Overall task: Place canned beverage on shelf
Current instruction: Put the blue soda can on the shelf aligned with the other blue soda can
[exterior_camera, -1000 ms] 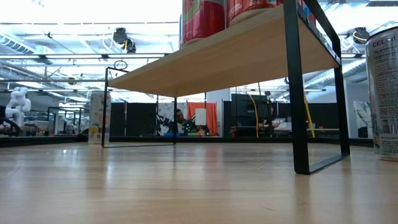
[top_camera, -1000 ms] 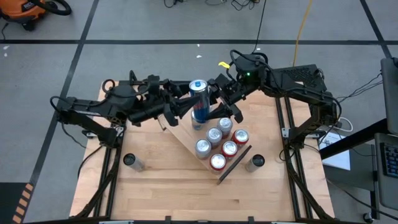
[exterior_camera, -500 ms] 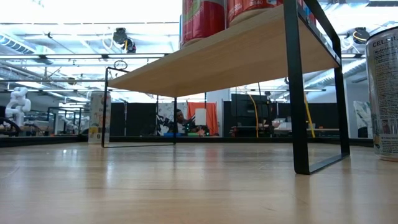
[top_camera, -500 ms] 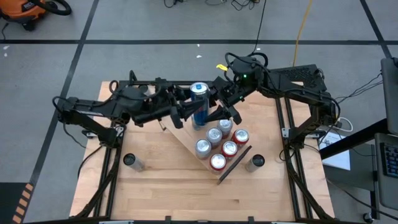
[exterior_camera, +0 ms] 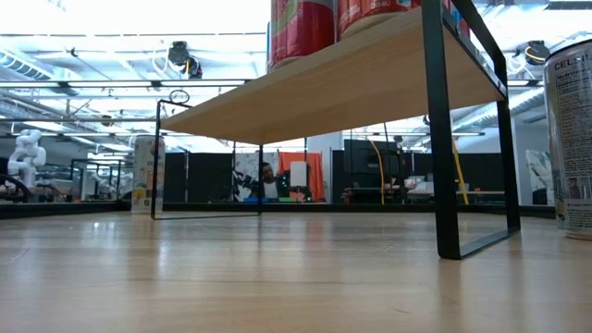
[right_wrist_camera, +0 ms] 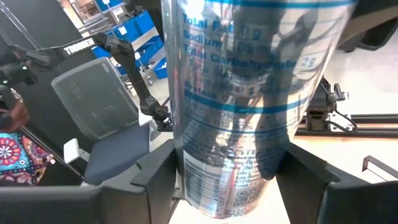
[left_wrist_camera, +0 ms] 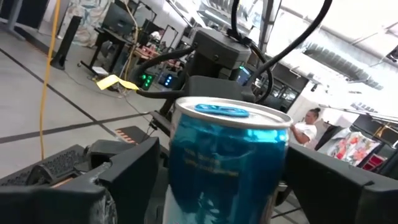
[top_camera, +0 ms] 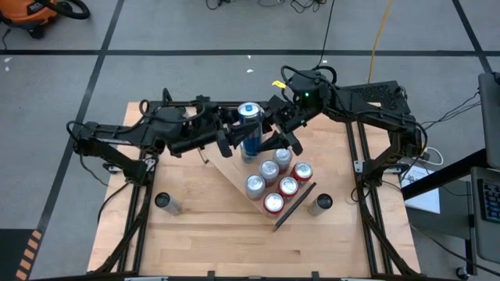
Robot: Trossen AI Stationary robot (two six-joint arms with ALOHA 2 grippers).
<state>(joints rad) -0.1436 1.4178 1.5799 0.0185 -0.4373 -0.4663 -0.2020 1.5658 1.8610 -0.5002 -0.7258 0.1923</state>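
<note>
A tall blue-and-silver can stands upright in the air over the far end of the shelf, a light-wood board on black rails. Several silver and red cans stand on this board. My right gripper is shut on the tall can from the right. My left gripper is open. In the left wrist view its fingers stand on either side of the can's upper part, close to it. The low view shows the shelf from below. My right gripper pinches the tall can's side wall near its lower end between its two fingers. The fingers come about level from the table's far right and lie across the can. The can is upright; whether its base touches the board does not show.
One loose can stands on the tabletop at the near left and another at the near right; the latter shows large in the low view. A black rail closes the shelf's near end. People sit in the room beyond.
My left gripper has edged toward the table's right, closer to the tall can, so its fingers now flank the can's upper part. The can and my right gripper have kept their place.
</note>
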